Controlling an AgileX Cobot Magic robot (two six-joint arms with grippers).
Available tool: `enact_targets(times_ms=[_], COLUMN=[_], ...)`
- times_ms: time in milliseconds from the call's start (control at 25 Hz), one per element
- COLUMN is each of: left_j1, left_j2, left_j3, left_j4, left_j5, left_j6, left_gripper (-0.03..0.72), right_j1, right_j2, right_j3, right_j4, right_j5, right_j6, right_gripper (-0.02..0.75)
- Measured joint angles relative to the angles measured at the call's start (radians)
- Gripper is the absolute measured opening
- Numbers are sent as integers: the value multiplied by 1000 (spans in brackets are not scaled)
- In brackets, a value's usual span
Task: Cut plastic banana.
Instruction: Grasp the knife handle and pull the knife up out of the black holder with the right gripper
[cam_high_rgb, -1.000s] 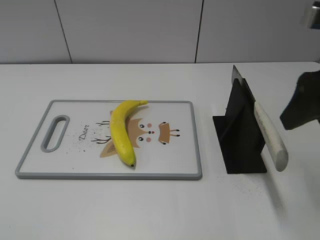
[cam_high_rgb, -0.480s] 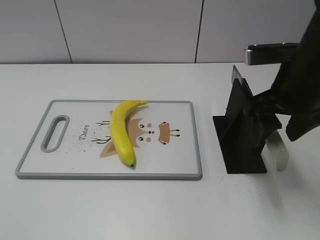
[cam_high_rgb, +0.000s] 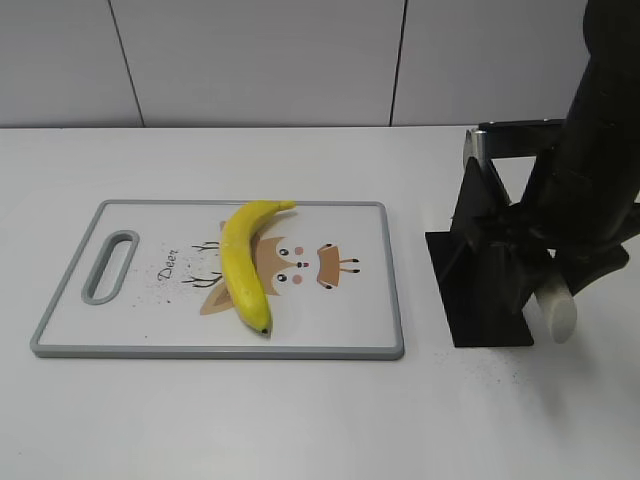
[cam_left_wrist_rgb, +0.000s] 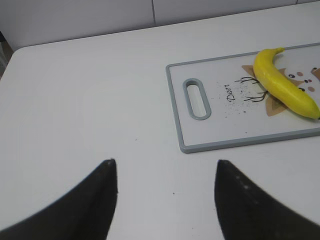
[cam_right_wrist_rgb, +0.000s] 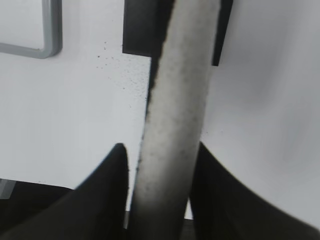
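Note:
The plastic banana (cam_high_rgb: 245, 265) lies whole on the grey-rimmed cutting board (cam_high_rgb: 150, 310), stem to the back; it also shows in the left wrist view (cam_left_wrist_rgb: 282, 82). A knife with a pale handle (cam_high_rgb: 557, 312) leans in a black stand (cam_high_rgb: 485, 290) right of the board. My right gripper (cam_right_wrist_rgb: 160, 147) straddles the knife handle (cam_right_wrist_rgb: 180, 100), with a finger on each side and a narrow gap still showing on the left. My left gripper (cam_left_wrist_rgb: 165, 162) is open and empty over bare table, left of the board (cam_left_wrist_rgb: 215, 130), and is out of the exterior view.
The white table carries only the board and the knife stand (cam_right_wrist_rgb: 140, 25). A tiled wall stands behind. My right arm (cam_high_rgb: 600, 150) covers the upper part of the stand and most of the knife.
My right arm has come in from the right edge and come down over the stand, bringing its fingers round the knife handle. The banana, board and stand have not moved.

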Motion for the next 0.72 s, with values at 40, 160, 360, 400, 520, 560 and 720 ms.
enact_targets(times_ms=[40, 160, 360, 400, 520, 560, 720], left_j1=[0, 0, 0, 0, 0, 0, 0], left_j2=[0, 0, 0, 0, 0, 0, 0], left_j3=[0, 0, 0, 0, 0, 0, 0], left_j4=[0, 0, 0, 0, 0, 0, 0], left_j5=[0, 0, 0, 0, 0, 0, 0], left_j6=[0, 0, 0, 0, 0, 0, 0], left_gripper=[583, 579, 579, 579, 579, 579, 579], right_j1=[0, -2, -2, -2, -2, -2, -2], right_j2=[0, 0, 0, -2, -20, -28, -62], right_j3=[0, -2, -10, -10, -11, -13, -49], right_j4=[7, 14, 18, 19, 23, 23, 23], right_j5=[1, 19, 51, 55, 70, 76, 109], right_j6=[0, 16, 21, 21, 21, 22, 29], right_gripper=[336, 185, 185, 185, 185, 185, 185])
